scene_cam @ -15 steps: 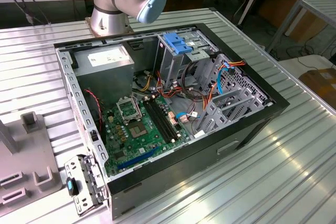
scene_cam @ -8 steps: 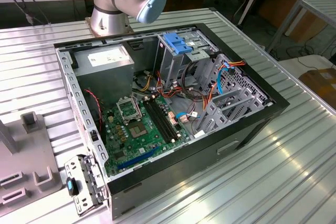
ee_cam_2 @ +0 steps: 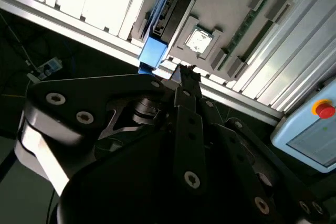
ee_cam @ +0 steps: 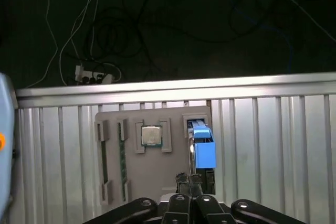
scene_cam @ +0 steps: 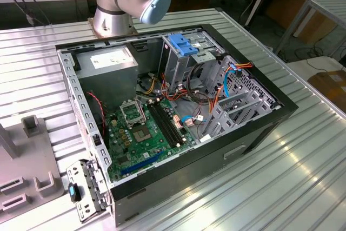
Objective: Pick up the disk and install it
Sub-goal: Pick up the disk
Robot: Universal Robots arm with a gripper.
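Downward-pointing jaws, pressed together, hover over the grey holder (ee_cam: 152,174) close to the disk (ee_cam: 203,151) standing on edge.

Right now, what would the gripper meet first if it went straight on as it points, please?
Probably the disk, standing on edge in the grey holder; the gripper aims just beside it, depth unclear.

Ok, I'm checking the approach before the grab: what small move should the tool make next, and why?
Probably a small sideways shift to centre over the disk. In the first wrist view the tool, shut and holding nothing, lines up to one side of the disk standing in the grey holder.
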